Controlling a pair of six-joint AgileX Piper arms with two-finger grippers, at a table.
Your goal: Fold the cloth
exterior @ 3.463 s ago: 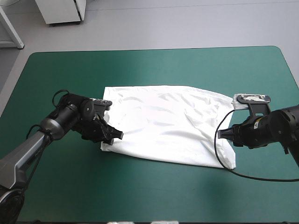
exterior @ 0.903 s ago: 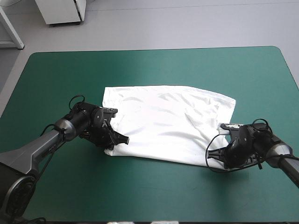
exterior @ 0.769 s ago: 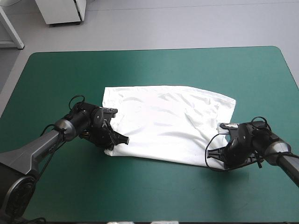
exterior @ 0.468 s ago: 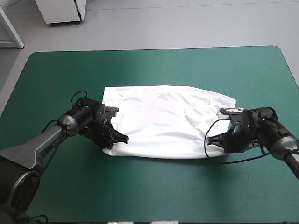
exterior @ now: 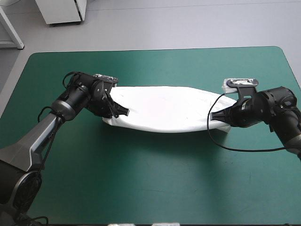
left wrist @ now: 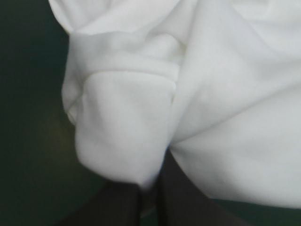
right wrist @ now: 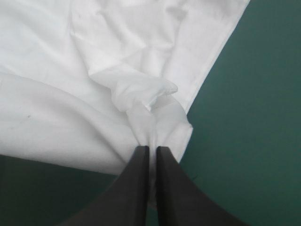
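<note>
The left gripper [left wrist: 151,190] is squeezed almost tight, with a bit of white cloth pinched inside it. The right gripper [right wrist: 150,151] is the same. It nips a bunched-up corner of the T-shirt [exterior: 162,107].

Each gripper holds one end of the shirt. The shirt stretches between them in a long white band over the middle of the table [exterior: 150,179]. Its near edge looks lifted up. Its far part seems to rest on the teal-green cover.

I think the shirt is very light and soft. It is floppy, so it sags and wrinkles wherever nothing holds it. It will not break. It is thin, though, so it could slip out if it gets pulled too hard. The corners and edges are the best places to hold it, because then it hangs straight.

Now count. There is one T-shirt, and there are two grippers, and both are holding on.
</note>
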